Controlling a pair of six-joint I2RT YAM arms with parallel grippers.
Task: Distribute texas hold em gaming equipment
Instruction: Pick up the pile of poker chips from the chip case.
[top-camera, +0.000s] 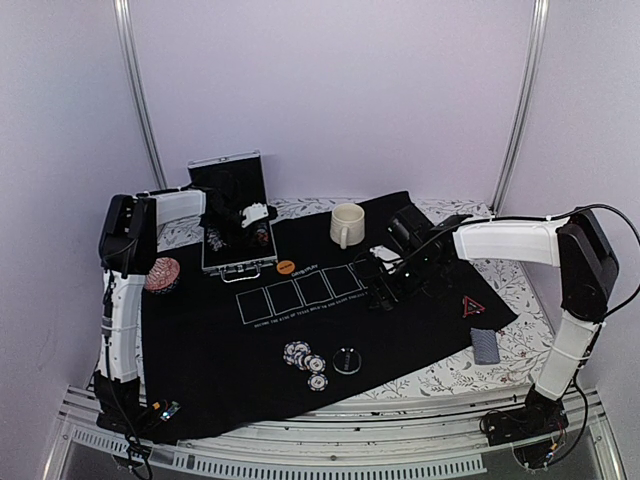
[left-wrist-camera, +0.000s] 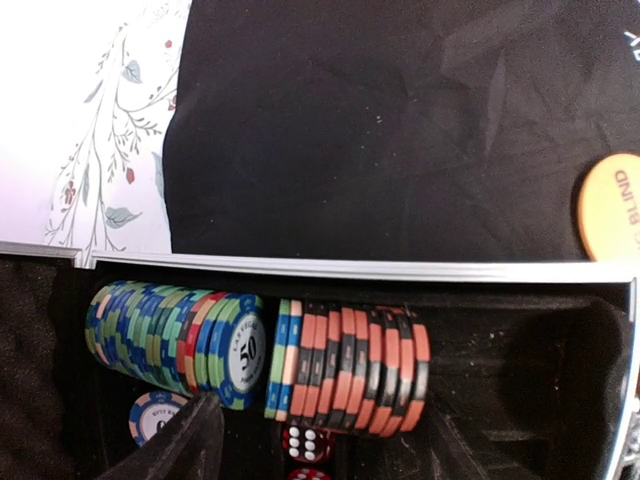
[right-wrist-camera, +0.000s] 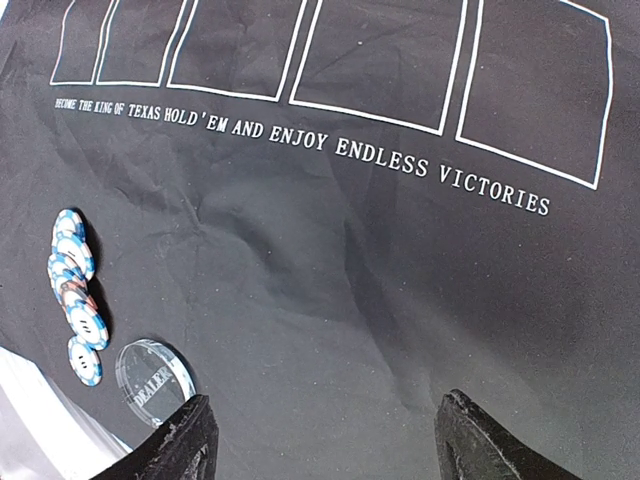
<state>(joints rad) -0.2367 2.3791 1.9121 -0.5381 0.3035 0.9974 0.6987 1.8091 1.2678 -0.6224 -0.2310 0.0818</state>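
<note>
One open metal case (top-camera: 232, 215) sits at the far left of the black mat (top-camera: 230, 350), and the left gripper (left-wrist-camera: 315, 430) hangs inside it with its two fingers spread, holding nothing. Below it lie two rows of chips on edge: a blue-and-green row (left-wrist-camera: 175, 335) and an orange-and-black row (left-wrist-camera: 350, 365), close together. One loose chip (left-wrist-camera: 155, 415) lies flat beside the first row. One red die (left-wrist-camera: 303, 440) shows below the second, with another cut off by the frame edge. One orange disc (top-camera: 285, 267) rests on the mat just outside the case. A red-patterned bowl sits at the mat's left edge. The right gripper (right-wrist-camera: 328, 400) hovers over bare mat near the five printed card boxes (right-wrist-camera: 330, 50), fingers wide apart and empty. Nearer the arms lie about six white-and-blue chips (right-wrist-camera: 78, 290) and, just beside them, one clear dealer disc (right-wrist-camera: 155, 375). To the right are one red triangle (top-camera: 473, 306) and one deck of cards (top-camera: 485, 345). One cream mug (top-camera: 347, 223) stands at the back.
</note>
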